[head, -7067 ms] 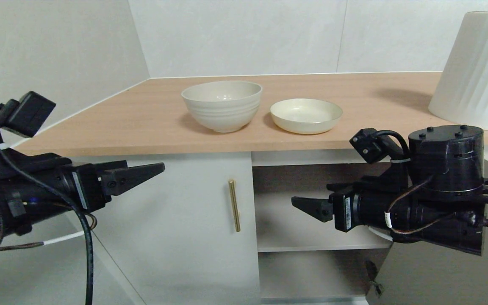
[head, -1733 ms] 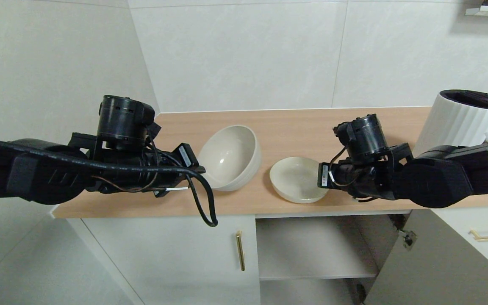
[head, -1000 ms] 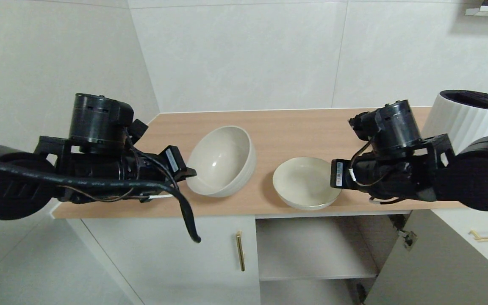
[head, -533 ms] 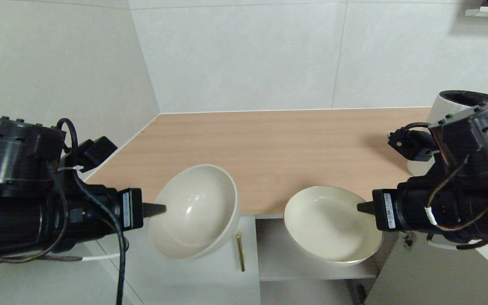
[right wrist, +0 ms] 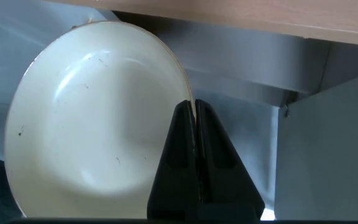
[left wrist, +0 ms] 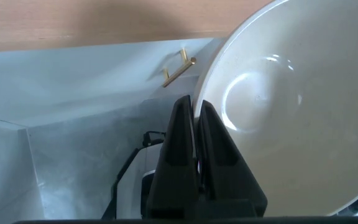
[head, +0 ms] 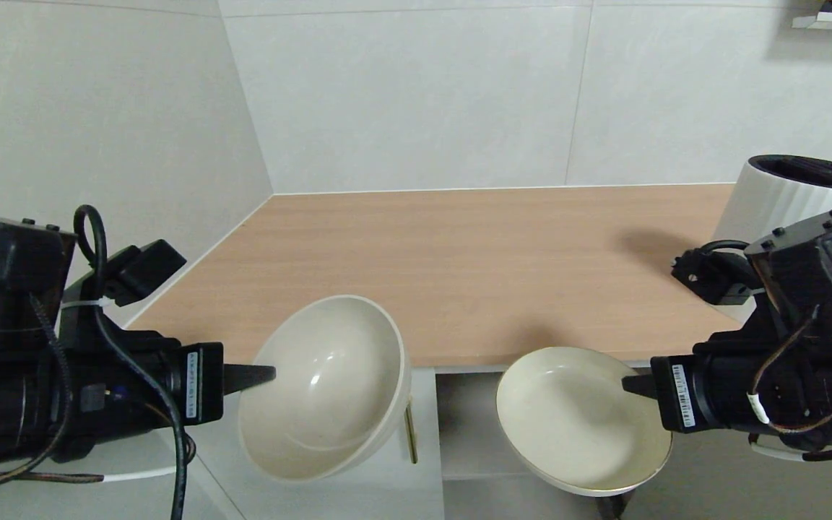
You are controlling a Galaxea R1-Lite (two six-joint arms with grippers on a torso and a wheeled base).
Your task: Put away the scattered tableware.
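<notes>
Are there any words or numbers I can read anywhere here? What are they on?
On the left arm sticker: a barcode and tiny print, too small to read.
On the right arm sticker: the same, too small to read.
On the bowl and plate: no writing.

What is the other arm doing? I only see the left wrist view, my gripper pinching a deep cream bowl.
Observer: The right gripper is shut on the rim of a shallow cream ceramic plate.
Operator: Where is that plate?
Observer: In the air, right of your deep cream ceramic bowl, before the open white cupboard under the wooden counter.
Operator: What's up on the counter?
Observer: A white ribbed container stands at its right end.
</notes>
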